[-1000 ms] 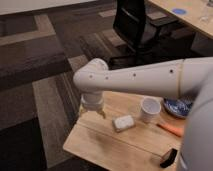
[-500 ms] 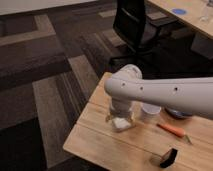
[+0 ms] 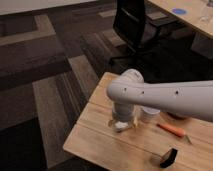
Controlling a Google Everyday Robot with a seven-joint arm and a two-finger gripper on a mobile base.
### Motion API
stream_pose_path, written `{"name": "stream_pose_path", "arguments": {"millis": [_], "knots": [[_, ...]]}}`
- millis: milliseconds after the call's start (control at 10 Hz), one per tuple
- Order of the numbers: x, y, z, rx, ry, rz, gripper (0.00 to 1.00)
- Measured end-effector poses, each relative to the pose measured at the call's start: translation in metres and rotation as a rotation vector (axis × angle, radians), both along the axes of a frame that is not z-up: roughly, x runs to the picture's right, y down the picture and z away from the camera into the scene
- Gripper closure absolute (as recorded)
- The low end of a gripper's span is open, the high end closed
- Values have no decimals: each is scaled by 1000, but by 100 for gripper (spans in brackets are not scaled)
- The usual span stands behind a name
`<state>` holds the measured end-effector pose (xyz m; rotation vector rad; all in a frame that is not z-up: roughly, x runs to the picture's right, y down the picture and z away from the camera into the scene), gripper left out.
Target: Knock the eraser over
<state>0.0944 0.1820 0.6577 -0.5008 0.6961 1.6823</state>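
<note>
I had the gripper [image 3: 121,125] high over the small white soft-edged eraser [image 3: 120,126] on the pale wooden desk [image 3: 95,140]; I couldn't tell the jaws' state. A wide sweep risked clipping the white round cup [image 3: 149,115] just beside it.

Eraser [image 3: 120,126]: small white soft-edged block on the wooden table [image 3: 100,137], near its left end. Mostly hidden under the gripper [image 3: 121,125] directly above it (pose not discernible).
</note>
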Motion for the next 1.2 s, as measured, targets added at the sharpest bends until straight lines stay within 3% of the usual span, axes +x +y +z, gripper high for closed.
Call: {"name": "stream_pose_path", "arguments": {"millis": [200,500,900,1200], "knots": [[27,17,6,-16,12,50,35],[84,61,1,-64,91,172,35],[143,78,-28,-78,238,223,35],[149,78,-33,-77,260,236,35]]}}
